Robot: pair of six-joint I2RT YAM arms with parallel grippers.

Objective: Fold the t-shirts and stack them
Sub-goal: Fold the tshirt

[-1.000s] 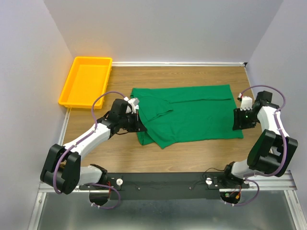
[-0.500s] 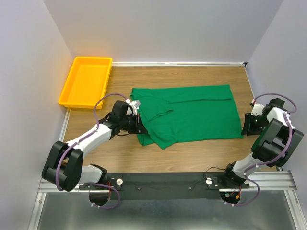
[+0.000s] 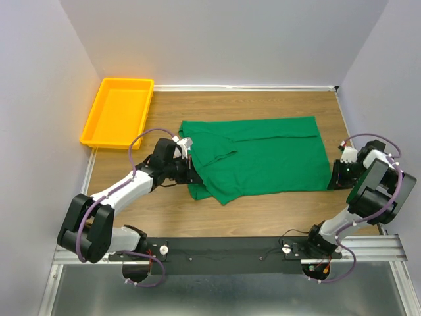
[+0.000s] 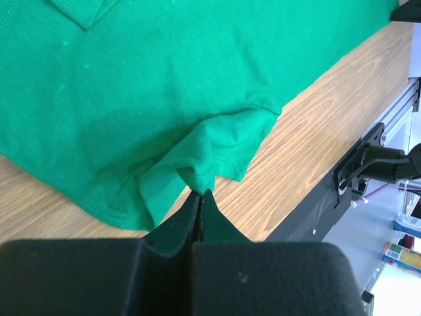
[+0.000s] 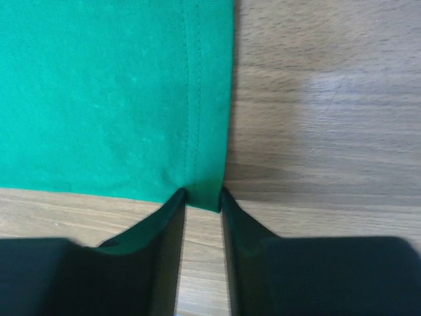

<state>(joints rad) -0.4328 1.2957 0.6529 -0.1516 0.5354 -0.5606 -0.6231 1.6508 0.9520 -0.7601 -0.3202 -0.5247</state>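
An emerald-green t-shirt lies spread across the middle of the wooden table, with its left part folded over itself. My left gripper is at the shirt's near left edge. In the left wrist view that gripper is shut on a bunched fold of the shirt's hem. My right gripper sits low at the shirt's near right corner. In the right wrist view the jaws stand apart, with the corner of the t-shirt lying flat between the fingertips.
A yellow tray stands at the back left of the table. The black rail carrying the arm bases runs along the near edge. Grey walls close in the left, back and right sides.
My right gripper swung out from over the shirt and came back in at the near right corner, with its jaws narrower. The left gripper keeps its hold and barely moved.
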